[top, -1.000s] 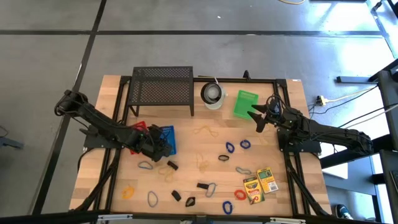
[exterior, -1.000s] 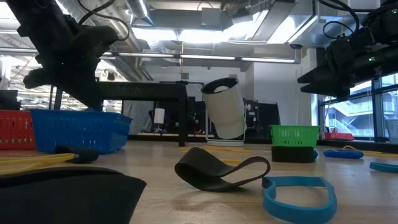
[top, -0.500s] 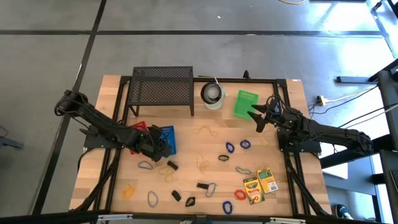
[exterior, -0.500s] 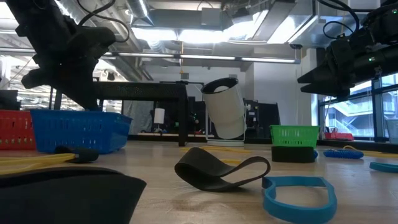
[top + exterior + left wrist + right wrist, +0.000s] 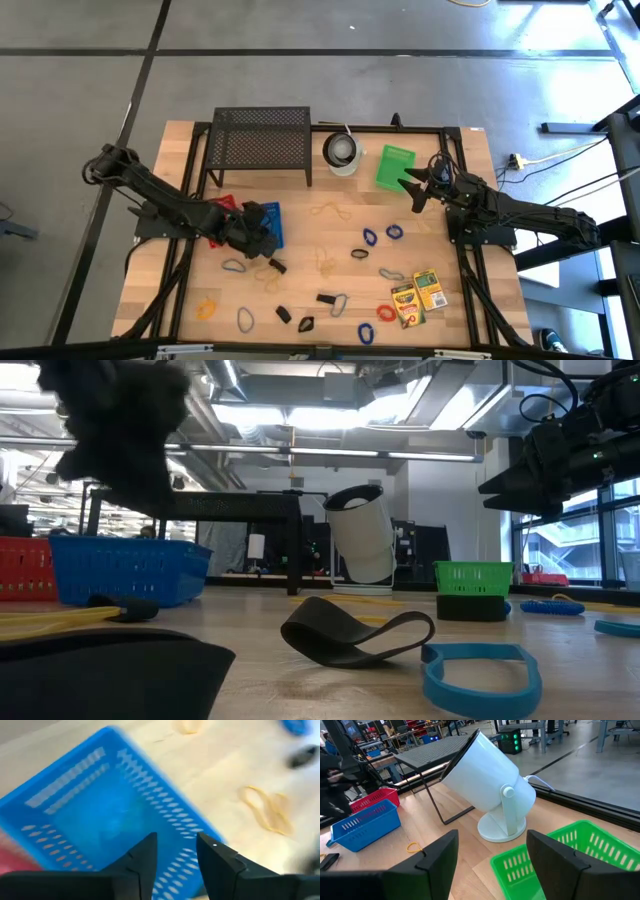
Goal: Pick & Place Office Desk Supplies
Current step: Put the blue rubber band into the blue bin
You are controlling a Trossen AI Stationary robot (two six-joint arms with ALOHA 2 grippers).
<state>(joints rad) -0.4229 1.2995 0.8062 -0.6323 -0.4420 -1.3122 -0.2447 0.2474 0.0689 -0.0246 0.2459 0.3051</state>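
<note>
Along the near edge of the wooden table lie scattered supplies: an orange rubber band and a grey loop toward the near left corner, small black binder clips near the middle, and two yellow-green crayon boxes with a red band beside them toward the near right corner. Farther in, a black band, a grey-teal band, tan and yellow bands and blue bands spread across the middle.

The left gripper hangs over the blue slotted plastic basket, by the left edge next to a red basket; its fingers stand a little apart with nothing between them. From that gripper the yellow band lies just beyond the basket's corner, on bare wood toward the table's centre, its long loop running roughly along the basket's side. The left arm is much the nearer to it, so reaching for it would likely fall to that arm.

The right gripper waits over the far right part, fingers spread and empty, near the green basket. At the far edge stand the white round lamp-like object and the black mesh metal rack.
</note>
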